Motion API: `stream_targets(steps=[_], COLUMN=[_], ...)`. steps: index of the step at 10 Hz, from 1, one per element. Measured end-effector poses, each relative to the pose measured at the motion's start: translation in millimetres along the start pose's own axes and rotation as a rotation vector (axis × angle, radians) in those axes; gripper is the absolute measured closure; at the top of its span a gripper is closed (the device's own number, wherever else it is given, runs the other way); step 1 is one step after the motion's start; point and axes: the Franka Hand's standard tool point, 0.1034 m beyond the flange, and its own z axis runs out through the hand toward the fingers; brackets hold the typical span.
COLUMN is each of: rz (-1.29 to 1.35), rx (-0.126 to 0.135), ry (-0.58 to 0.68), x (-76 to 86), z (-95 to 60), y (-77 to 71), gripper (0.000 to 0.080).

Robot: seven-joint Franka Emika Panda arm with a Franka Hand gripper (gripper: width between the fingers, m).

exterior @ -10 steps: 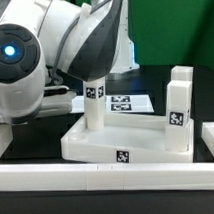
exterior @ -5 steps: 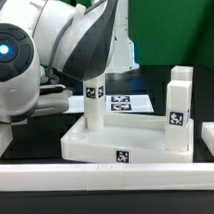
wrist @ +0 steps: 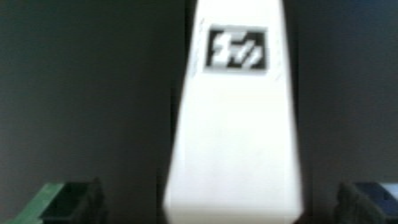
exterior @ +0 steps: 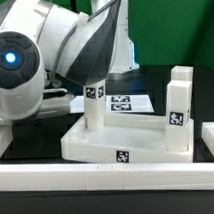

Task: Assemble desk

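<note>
The white tabletop (exterior: pixel 101 145) lies tray-side up on the table. One white leg (exterior: pixel 92 108) stands upright on its left part, away from my gripper. Another leg, lying on the dark table, fills the middle of the wrist view (wrist: pixel 228 120) with its marker toward the camera. My gripper (wrist: pixel 222 205) is open, with one finger (wrist: pixel 71 200) on each side of the leg and a dark gap between each finger and the leg. In the exterior view the arm hides the gripper. Two more legs (exterior: pixel 175 118) (exterior: pixel 182 80) stand upright at the tabletop's right side.
The marker board (exterior: pixel 123 101) lies flat behind the tabletop. A long white rail (exterior: pixel 97 177) runs along the front, and another (exterior: pixel 209 143) along the exterior view's right. The arm's bulk fills the exterior view's upper left.
The arm's upper joint has turned slightly, and its blue light has shifted down and to the exterior view's right. The legs and the tabletop have not moved.
</note>
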Motion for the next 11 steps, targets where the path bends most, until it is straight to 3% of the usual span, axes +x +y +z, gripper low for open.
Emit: stream_targets(steps=[2,4,6,9,11], rz=[0.009,0.009,0.009,0.008,0.010], rx=[0.013,0.013,0.013,0.011,0.020], ry=[-0.075,-0.067,-0.066,-0.063,-0.062], x=[0.1,0.3,0.2,0.0,-12.1], z=[1.5,0.9,0.7,-2.1,-19.5], y=[2.7,5.1,5.2,3.3,-5.3], gripper=[0.0150,0.0163,0.0509,0.0508,0.0508])
